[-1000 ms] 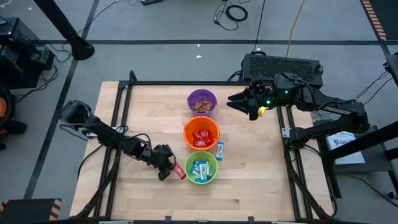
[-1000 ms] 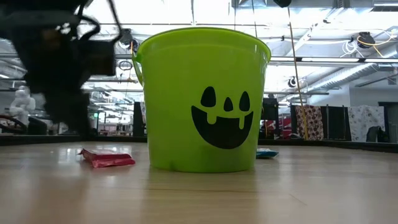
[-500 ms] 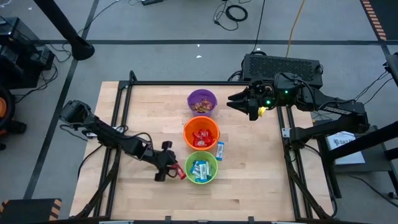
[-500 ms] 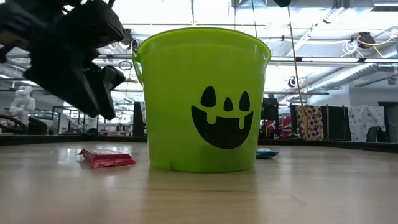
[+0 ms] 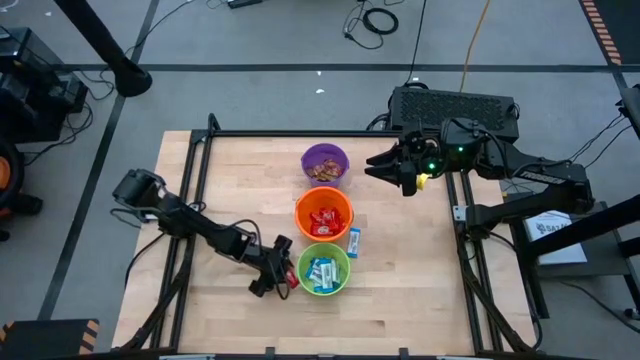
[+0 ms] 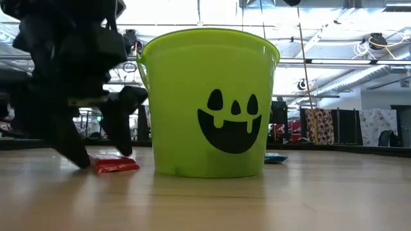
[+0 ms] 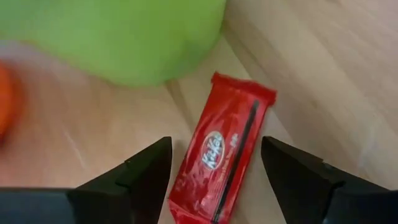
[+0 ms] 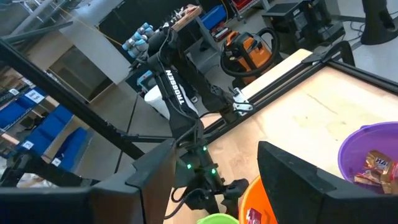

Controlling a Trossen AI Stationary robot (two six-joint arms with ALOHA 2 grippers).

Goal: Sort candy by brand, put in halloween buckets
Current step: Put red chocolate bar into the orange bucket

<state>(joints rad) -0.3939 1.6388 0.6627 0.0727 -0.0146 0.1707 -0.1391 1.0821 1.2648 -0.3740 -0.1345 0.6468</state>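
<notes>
The left gripper is down at the table with its fingers spread wide, straddling a red candy bar that lies flat on the wood between them, not pinched. That bar sits just left of the light green bucket, close to its wall but apart from it. Inside the green bucket lie blue-and-white candies; the orange bucket, just beyond it, holds red candies; the purple bucket, farthest away, holds what look like brown and orange ones, though they are small in the high view. One blue-and-white bar lies loose on the table to the right of the green and orange buckets. The three buckets stand in a line down the middle of the table, leaving bare wood to the left and right. The right gripper hangs released, jaws apart, over the far right part of the table, right of the purple bucket. In the low view the green bucket's black pumpkin face is turned toward the near edge.
</notes>
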